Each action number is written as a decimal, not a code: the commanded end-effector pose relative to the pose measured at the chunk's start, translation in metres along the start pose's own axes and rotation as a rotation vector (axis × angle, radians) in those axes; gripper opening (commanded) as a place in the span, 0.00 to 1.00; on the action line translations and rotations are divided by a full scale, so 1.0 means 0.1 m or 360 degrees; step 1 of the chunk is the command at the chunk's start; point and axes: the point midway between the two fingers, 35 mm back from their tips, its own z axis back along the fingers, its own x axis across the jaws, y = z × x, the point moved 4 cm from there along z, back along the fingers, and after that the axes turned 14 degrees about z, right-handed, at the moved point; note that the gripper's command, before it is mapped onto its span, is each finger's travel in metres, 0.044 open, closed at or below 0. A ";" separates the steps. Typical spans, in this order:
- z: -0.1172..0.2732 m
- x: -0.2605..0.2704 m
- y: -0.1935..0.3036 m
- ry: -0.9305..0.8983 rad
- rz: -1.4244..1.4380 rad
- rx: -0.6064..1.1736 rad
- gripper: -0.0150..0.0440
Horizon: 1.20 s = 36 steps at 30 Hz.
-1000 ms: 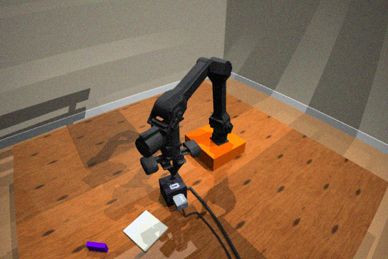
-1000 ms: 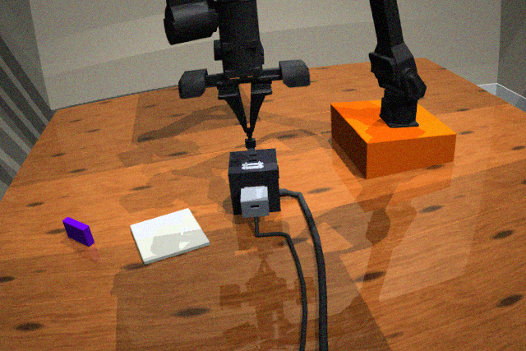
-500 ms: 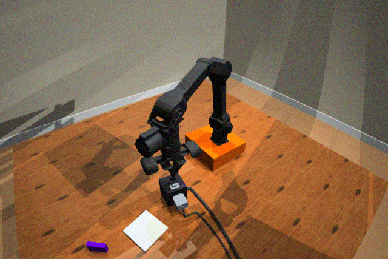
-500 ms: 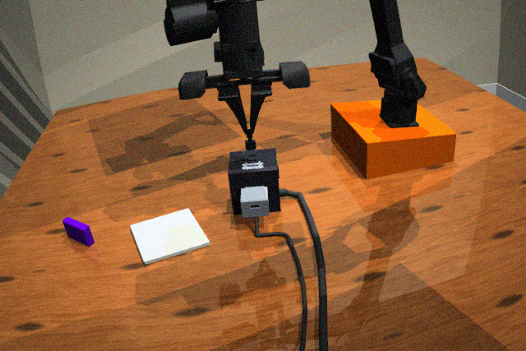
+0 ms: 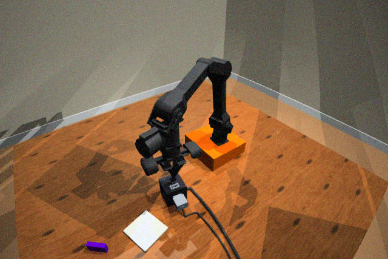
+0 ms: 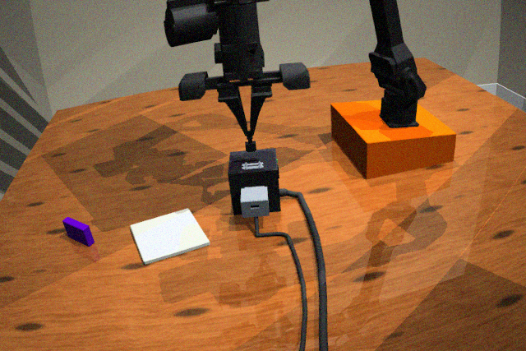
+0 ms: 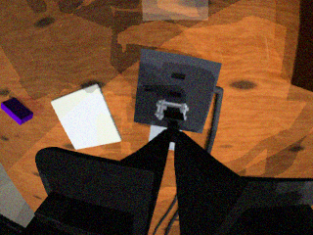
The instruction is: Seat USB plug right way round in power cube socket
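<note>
The black power cube (image 5: 167, 193) (image 6: 237, 181) (image 7: 201, 83) stands upright, with a light marking (image 6: 252, 165) on its top. The wrist view shows dark slots in the top. My gripper (image 6: 249, 137) (image 7: 172, 136) points down over the cube and is shut on the small black USB plug (image 6: 251, 145), which is upright. In the exterior view the plug's body appears at the rear edge of the cube's top; in the wrist view it overlaps the marking. Its metal end is not clearly visible, so I cannot tell whether it is in the socket or just above it.
A grey adapter (image 5: 180, 201) (image 6: 254, 201) is on the cube's front, with a thin cable below. A thicker cable (image 6: 314, 228) leaves the cube's right side. A white tile (image 6: 169, 237) (image 7: 87, 117) and a purple block (image 6: 78, 231) (image 7: 17, 111) lie left. The orange base (image 6: 408, 154) is right.
</note>
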 end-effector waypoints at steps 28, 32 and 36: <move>-0.03 0.00 0.01 -0.0013 -0.0027 0.0042 0.25; -0.04 0.00 0.01 -0.0015 -0.0029 0.0047 0.25; -0.04 0.00 0.02 -0.0016 -0.0030 0.0051 0.25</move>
